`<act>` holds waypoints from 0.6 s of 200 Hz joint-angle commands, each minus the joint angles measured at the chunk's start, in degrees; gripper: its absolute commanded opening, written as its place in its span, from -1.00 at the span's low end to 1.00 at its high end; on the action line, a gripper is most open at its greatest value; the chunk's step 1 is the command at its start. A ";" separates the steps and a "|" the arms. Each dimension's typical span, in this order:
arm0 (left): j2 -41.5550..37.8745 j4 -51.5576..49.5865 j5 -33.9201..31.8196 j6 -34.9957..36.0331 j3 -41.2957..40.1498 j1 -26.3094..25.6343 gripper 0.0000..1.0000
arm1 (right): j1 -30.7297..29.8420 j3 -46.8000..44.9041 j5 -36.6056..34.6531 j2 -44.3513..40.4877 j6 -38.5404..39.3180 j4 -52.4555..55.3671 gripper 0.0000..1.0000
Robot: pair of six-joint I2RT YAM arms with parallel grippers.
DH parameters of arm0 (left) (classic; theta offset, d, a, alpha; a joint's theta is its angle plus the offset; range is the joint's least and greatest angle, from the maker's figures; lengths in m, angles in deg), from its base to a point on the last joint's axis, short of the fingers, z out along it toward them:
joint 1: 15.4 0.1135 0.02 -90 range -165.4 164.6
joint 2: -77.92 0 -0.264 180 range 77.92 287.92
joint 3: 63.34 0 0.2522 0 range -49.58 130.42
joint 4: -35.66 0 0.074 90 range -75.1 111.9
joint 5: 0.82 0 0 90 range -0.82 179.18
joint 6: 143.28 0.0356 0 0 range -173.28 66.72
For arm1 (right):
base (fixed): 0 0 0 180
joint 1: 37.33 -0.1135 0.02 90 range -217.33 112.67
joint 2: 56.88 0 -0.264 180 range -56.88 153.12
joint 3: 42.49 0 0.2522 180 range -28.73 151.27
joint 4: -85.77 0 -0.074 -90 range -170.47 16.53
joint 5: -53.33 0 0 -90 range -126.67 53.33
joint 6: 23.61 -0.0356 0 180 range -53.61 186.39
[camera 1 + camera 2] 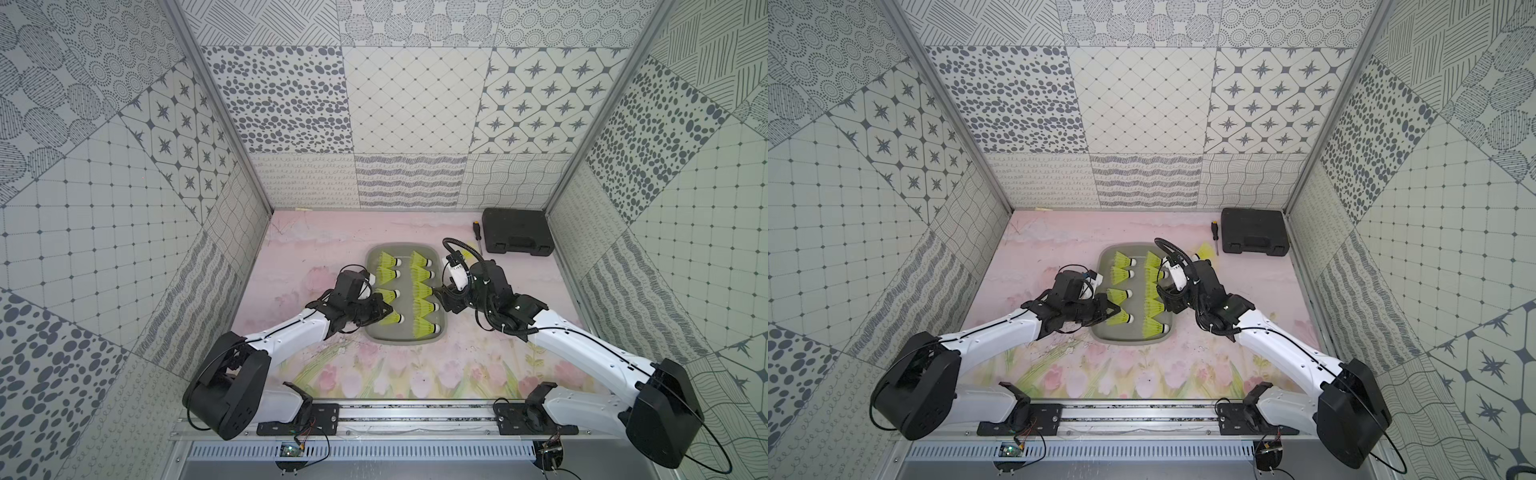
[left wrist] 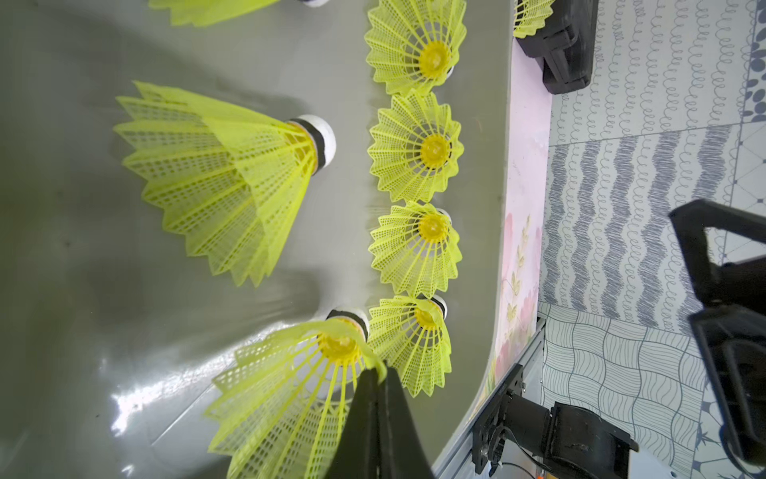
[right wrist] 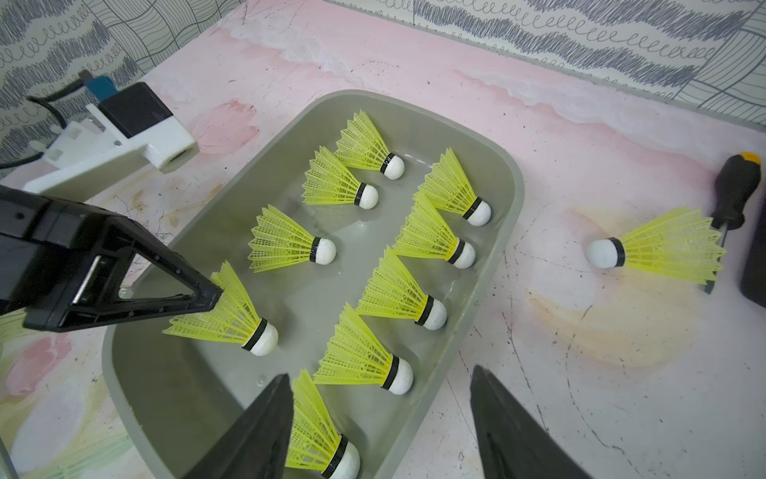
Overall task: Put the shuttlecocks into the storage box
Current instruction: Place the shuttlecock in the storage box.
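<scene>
The grey box (image 1: 399, 338) sits mid-desk (image 1: 316, 266) and holds nine shuttlecocks (image 3: 286, 240), all on their sides in two columns, white tips pointing towards the right arm's side. The left end effector (image 3: 213, 296) is clenched on the skirt edge of the nearest shuttlecock in the left column (image 3: 232, 315), which is inside the box; whether its tip touches the floor is hard to tell. The right end effector (image 3: 381, 373) is released and grasps nothing. It hangs above the box's near right part, one finger over the inside and the other out past the wall. The tenth shuttlecock (image 3: 663, 249) lies on the desk outside the box, just beside a screwdriver (image 3: 735, 190) and near a black case (image 1: 517, 230).
</scene>
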 commanded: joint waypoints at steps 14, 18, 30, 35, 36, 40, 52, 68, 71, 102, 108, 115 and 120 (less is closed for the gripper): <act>2.12 5.93 -2.88 -1.91 -0.37 -0.24 -1.00 | -0.16 -0.54 -0.29 0.36 -0.56 -2.05 0.43; 2.36 6.09 -2.86 -2.01 -0.30 -0.19 -1.00 | -0.11 -0.52 -0.29 0.36 -0.58 -1.99 0.43; 2.98 6.61 -2.86 -2.00 -0.26 -0.17 -1.00 | -0.14 -0.58 -0.44 0.33 -0.51 -1.90 0.44; 3.19 6.82 -3.01 -2.04 -0.28 -0.21 -1.00 | -0.12 -0.60 -0.50 0.40 -0.54 -1.88 0.44; 3.24 6.85 -3.02 -2.02 -0.28 -0.18 -1.00 | -0.10 -0.59 -0.52 0.36 -0.56 -1.88 0.44; 3.40 6.95 -3.08 -2.00 -0.26 -0.15 -1.00 | -0.15 -0.50 -0.54 0.40 -0.57 -1.81 0.44; 3.78 7.19 -3.48 -2.02 -0.28 -0.15 -1.00 | -0.11 -0.51 -0.69 0.38 -0.54 -1.63 0.45; 4.15 7.49 -4.21 -1.83 -0.35 -0.11 -1.00 | -0.15 -0.53 -0.89 0.33 -0.49 -1.53 0.46; 4.24 7.57 -4.26 -1.71 -0.26 -0.09 -1.00 | -0.16 -0.56 -0.96 0.33 -0.50 -1.45 0.46; 5.31 7.99 -4.47 -1.41 -0.11 0.49 -1.00 | -0.12 -0.45 -1.15 0.33 -0.24 -1.35 0.47; 5.32 7.85 -4.73 -1.23 -0.05 0.55 -1.00 | -0.17 -0.42 -1.23 0.41 -0.29 -1.28 0.47; 5.32 7.70 -5.01 -1.10 -0.02 0.66 -1.00 | -0.17 -0.41 -1.23 0.42 -0.24 -1.26 0.47; 5.23 7.57 -5.28 -1.01 -0.02 0.69 -1.00 | -0.16 -0.34 -1.23 0.49 -0.31 -1.18 0.47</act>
